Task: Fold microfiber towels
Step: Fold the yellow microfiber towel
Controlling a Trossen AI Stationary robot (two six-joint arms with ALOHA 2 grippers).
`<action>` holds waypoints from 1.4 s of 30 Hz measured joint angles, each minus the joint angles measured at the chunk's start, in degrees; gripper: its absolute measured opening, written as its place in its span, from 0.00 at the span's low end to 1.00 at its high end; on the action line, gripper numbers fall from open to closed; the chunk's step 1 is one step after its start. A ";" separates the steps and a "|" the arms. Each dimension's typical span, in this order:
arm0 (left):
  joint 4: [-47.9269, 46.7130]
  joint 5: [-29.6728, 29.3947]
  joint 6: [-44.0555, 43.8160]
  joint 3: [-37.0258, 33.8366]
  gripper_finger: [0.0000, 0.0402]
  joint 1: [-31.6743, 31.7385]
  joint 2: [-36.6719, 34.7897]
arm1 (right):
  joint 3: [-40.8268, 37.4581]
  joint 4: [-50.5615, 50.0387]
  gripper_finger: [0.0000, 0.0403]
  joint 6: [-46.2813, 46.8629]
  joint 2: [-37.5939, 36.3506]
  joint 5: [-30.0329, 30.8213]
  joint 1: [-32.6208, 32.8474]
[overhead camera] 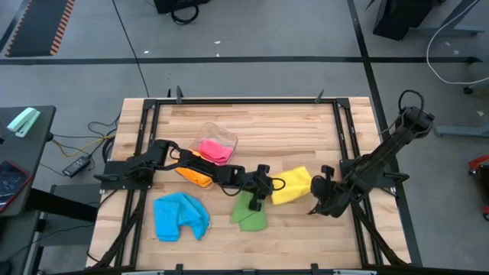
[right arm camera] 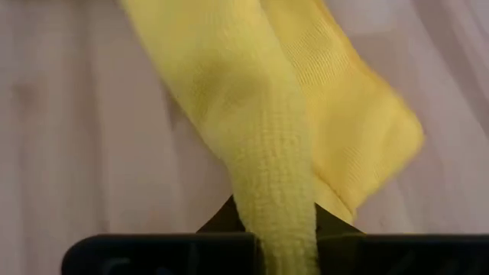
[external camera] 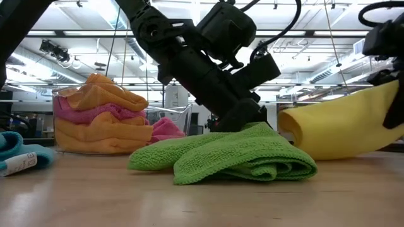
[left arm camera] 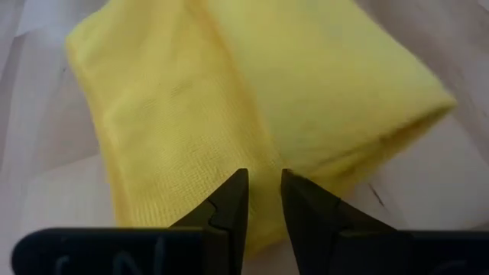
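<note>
With the soft yellow microfiber towel (overhead camera: 293, 186) lying just beside the crumpled green towel (overhead camera: 250, 213), the right gripper (right arm camera: 276, 229) pinches its edge while the left gripper (left arm camera: 263, 200), jaws narrow, should seat on the opposite edge before clamping.

You're looking at solid, unpatterned cloths — a yellow towel (overhead camera: 292, 186), a green towel (overhead camera: 250, 212), a blue towel (overhead camera: 180, 216); orange towels (external camera: 101, 116) and pink ones (overhead camera: 215, 149) are showing through the clear tub (overhead camera: 228, 138) — all lying on pale, striped wood table (overhead camera: 260, 122).
</note>
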 joint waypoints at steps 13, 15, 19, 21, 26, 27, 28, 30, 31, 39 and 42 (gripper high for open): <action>-1.33 -0.21 1.67 0.04 0.22 -0.89 -0.47 | -0.83 0.75 0.04 -1.21 0.02 1.90 -5.73; -2.87 -1.38 2.22 0.01 0.22 -1.45 -1.55 | -0.83 0.77 0.04 -1.62 0.02 1.87 -5.83; -6.99 -5.02 2.95 0.00 0.21 -2.79 -4.47 | -0.83 0.83 0.04 -2.45 0.02 1.60 -5.81; -8.38 -6.07 3.00 0.02 0.21 -3.40 -5.05 | -0.83 0.98 0.04 -2.85 0.04 1.49 -5.81; -9.93 -15.33 4.49 0.02 0.22 -4.27 -5.70 | -0.85 1.64 0.04 -6.03 0.04 0.41 -5.81; -10.07 -16.58 4.48 0.02 0.22 -4.12 -5.72 | -0.85 1.93 0.04 -6.88 0.04 0.03 -5.81; -9.91 -16.67 4.47 0.02 0.21 -3.78 -5.52 | -0.85 2.08 0.04 -7.43 0.04 -0.14 -5.81; -8.88 -15.19 4.36 0.02 0.20 -3.03 -4.80 | -0.85 2.12 0.04 -7.91 0.04 -0.26 -5.81; -7.82 -14.25 4.13 0.02 0.20 -2.75 -4.25 | -0.85 2.13 0.04 -7.91 0.04 -0.26 -5.81; 1.13 -9.87 2.74 -3.89 0.16 -1.97 -1.31 | -0.85 2.29 0.04 -9.20 0.04 -0.28 -5.81; 6.92 -9.86 2.65 -7.27 0.14 -1.97 -1.63 | -0.59 2.44 0.04 -10.21 0.04 -0.75 -5.81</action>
